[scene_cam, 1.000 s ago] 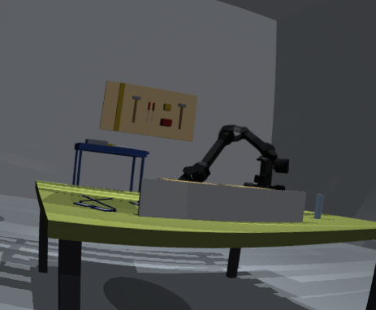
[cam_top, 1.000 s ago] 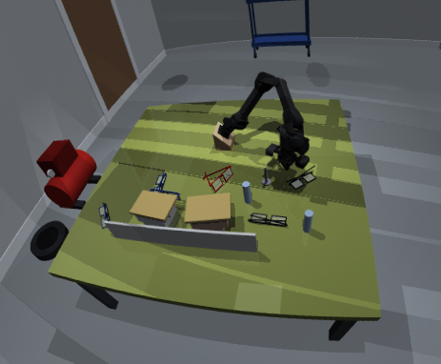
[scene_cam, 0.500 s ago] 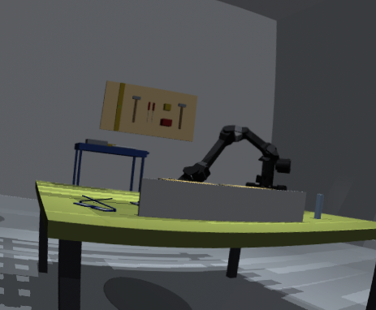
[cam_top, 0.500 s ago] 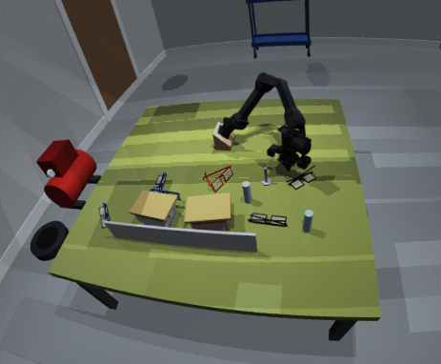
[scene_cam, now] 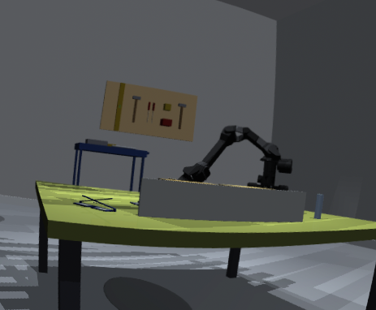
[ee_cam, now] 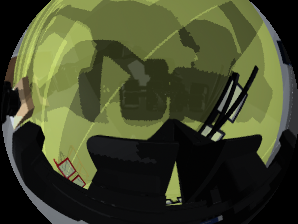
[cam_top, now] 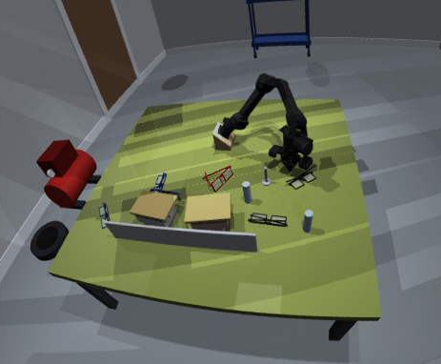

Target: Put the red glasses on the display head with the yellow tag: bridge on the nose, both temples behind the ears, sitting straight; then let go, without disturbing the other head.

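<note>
The red glasses (cam_top: 217, 177) (ee_cam: 69, 169) stand on the green table (cam_top: 264, 276), unfolded, just behind the two tan-topped blocks. My gripper (cam_top: 225, 130) (scene_cam: 192, 174) (ee_cam: 170, 123) is shut and holds nothing. It hovers low at the back of the table, to the right of a small tan block with a white face (cam_top: 224, 141) and of the red glasses. Two tan-topped display blocks (cam_top: 154, 206) (cam_top: 208, 208) stand side by side behind a grey panel (cam_top: 183, 235) (scene_cam: 221, 200). I see no yellow tag in any view. In the exterior view the panel hides the blocks and the red glasses.
Blue glasses (cam_top: 160, 182) (cam_top: 104, 214) (scene_cam: 97, 203) lie by the left block. Black glasses (cam_top: 269, 219) (cam_top: 303, 177) (ee_cam: 229, 106) lie to the right. Two blue-grey cylinders (cam_top: 247, 192) (cam_top: 308, 220) and a grey peg (cam_top: 266, 176) stand in front of my gripper.
</note>
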`<state>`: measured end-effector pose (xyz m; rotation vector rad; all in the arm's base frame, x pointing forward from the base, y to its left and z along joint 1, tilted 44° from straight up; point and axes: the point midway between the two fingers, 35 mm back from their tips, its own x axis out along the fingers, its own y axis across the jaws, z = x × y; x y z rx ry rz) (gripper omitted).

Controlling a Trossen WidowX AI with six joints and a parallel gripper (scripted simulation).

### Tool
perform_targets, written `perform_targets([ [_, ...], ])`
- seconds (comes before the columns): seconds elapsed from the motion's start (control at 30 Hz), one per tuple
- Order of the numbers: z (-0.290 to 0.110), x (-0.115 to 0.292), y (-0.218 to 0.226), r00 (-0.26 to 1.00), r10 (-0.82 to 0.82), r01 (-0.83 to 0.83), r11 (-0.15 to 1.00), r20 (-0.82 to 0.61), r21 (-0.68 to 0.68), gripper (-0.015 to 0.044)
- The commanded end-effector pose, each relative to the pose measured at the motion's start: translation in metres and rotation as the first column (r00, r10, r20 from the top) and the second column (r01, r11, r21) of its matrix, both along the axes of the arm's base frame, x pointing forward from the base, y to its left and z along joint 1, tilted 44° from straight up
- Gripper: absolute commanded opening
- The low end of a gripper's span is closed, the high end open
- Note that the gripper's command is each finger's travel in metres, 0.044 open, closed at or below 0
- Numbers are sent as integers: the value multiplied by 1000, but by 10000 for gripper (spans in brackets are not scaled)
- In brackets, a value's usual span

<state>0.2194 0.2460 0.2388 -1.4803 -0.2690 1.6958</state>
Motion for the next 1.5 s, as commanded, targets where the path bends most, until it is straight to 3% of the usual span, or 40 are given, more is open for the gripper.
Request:
perform_targets([
  [0.0, 1, 1, 1, 1000, -5, 5, 1000, -3, -3, 0],
  [1.47, 15, 11, 15, 1000, -5, 5, 1000, -2, -2, 0],
])
